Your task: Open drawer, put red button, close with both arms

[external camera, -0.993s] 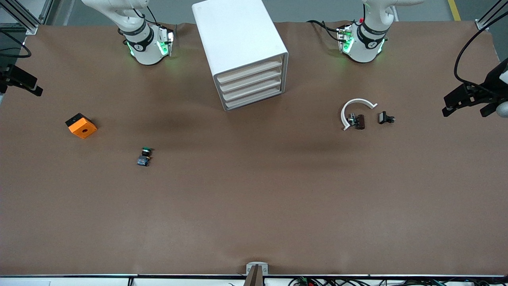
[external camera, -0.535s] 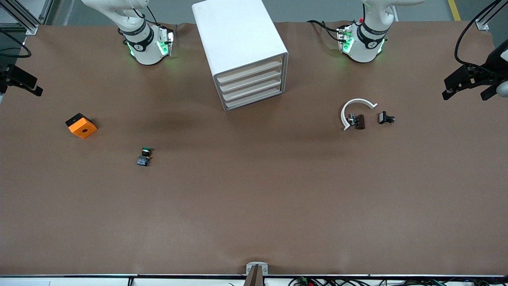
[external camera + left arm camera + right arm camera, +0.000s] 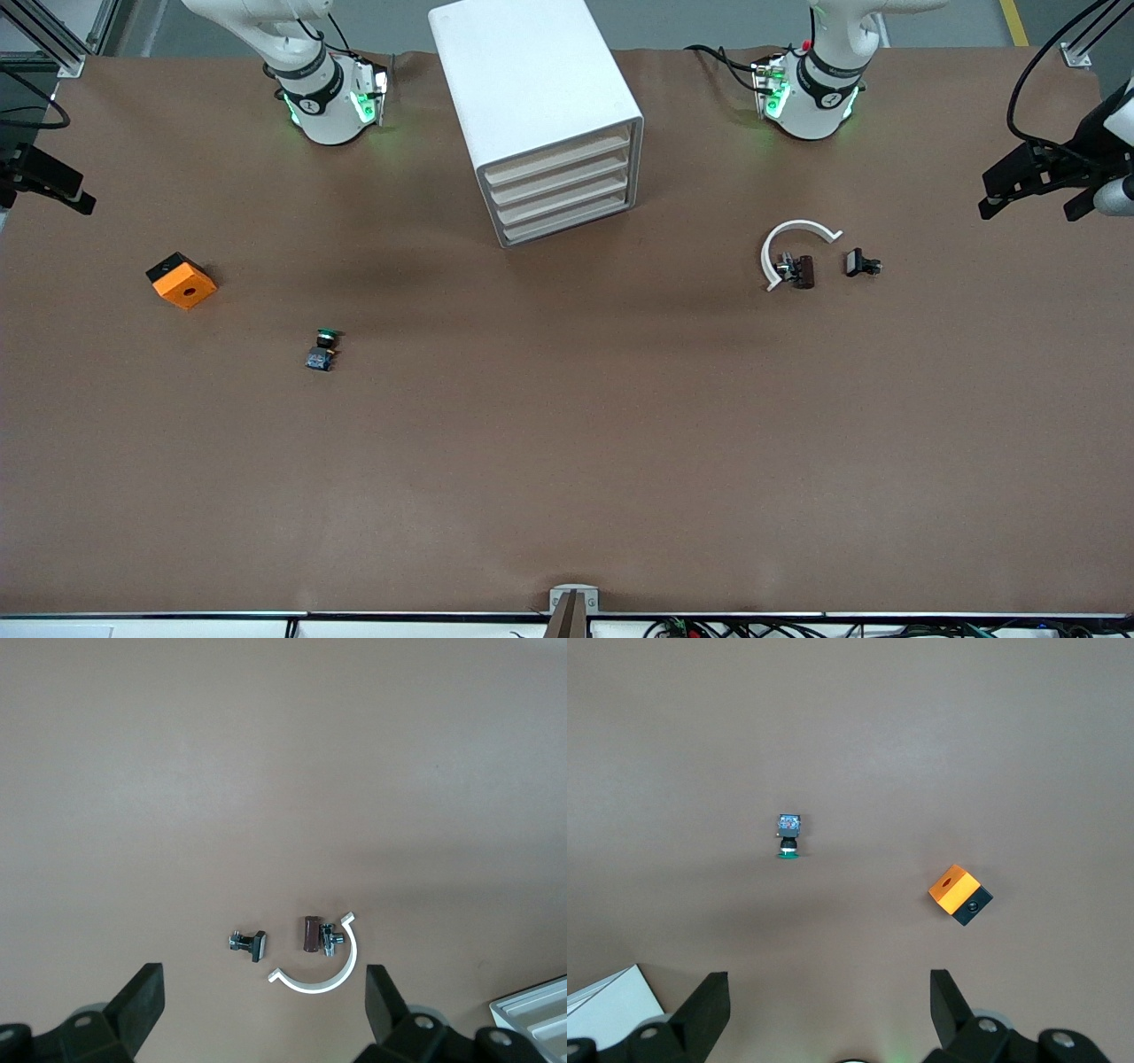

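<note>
**A:** Take the table as a dial seen from the front camera, with 12 at the arm bases. What stands biggest?

**B:** The two arms. The right arm is based at 11 and the left arm at 1. Between them at 12 is the white cabinet, its fronts turned toward 5.

**A:** And the drawer?

**B:** The drawer is the top of four. It sits pushed in, flush with the three below it.

**A:** The pincers?

**B:** The left gripper hangs over the table edge at 3, fingers spread wide with nothing between them. The right gripper hangs over the edge at 9, also spread wide and empty.

**A:** Smaller things?

**B:** An orange block with a black side lies at 9. A white arc lies at 3. A green button lies on its side at 8 from the cabinet, nearer the camera than the block.

**A:** The red button?

**B:** I cannot tell. Inside the arc lies a dark reddish cylinder with a metal bit touching it. Just beside the arc at 3 lies a black clip.
</note>
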`<state>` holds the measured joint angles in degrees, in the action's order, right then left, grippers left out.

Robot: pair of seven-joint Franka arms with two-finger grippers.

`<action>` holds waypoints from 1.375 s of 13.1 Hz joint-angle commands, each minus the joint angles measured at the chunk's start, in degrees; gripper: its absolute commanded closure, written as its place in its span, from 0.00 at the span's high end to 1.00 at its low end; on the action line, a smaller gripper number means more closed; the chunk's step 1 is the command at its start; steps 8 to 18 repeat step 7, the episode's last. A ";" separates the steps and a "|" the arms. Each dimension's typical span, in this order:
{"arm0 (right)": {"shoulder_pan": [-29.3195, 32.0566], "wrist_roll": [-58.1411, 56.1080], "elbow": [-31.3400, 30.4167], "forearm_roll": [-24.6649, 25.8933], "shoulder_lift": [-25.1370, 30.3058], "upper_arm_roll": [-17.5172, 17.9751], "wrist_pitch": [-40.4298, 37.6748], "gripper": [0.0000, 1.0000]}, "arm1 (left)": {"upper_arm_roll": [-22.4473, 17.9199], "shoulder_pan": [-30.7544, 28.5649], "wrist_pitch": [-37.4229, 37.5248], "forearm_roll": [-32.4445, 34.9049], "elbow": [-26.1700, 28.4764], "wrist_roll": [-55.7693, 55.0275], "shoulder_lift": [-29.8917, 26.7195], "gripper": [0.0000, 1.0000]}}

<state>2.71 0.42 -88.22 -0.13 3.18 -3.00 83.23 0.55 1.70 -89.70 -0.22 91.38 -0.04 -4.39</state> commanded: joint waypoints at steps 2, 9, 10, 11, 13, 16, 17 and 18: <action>1.16 -0.24 -1.16 -0.92 1.30 0.72 0.44 1.00 | -0.03 0.05 0.84 -0.14 -1.02 -0.31 -0.09 1.00; 1.16 -0.24 -1.16 -0.92 1.30 0.72 0.44 1.00 | -0.11 -0.12 0.84 -0.14 -0.94 -0.31 0.17 1.00; 1.16 -0.24 -1.16 -0.92 1.30 0.72 0.44 1.00 | -0.11 -0.12 0.84 -0.14 -0.94 -0.31 0.17 1.00; 1.16 -0.24 -1.16 -0.92 1.30 0.72 0.44 1.00 | -0.11 -0.12 0.84 -0.14 -0.94 -0.31 0.17 1.00; 1.16 -0.24 -1.16 -0.92 1.30 0.72 0.44 1.00 | -0.11 -0.12 0.84 -0.14 -0.94 -0.31 0.17 1.00; 1.16 -0.24 -1.16 -0.92 1.30 0.72 0.44 1.00 | -0.11 -0.12 0.84 -0.14 -0.94 -0.31 0.17 1.00; 1.16 -0.24 -1.16 -0.92 1.30 0.72 0.44 1.00 | -0.11 -0.12 0.84 -0.14 -0.94 -0.31 0.17 1.00; 1.16 -0.24 -1.16 -0.92 1.30 0.72 0.44 1.00 | -0.11 -0.12 0.84 -0.14 -0.94 -0.31 0.17 1.00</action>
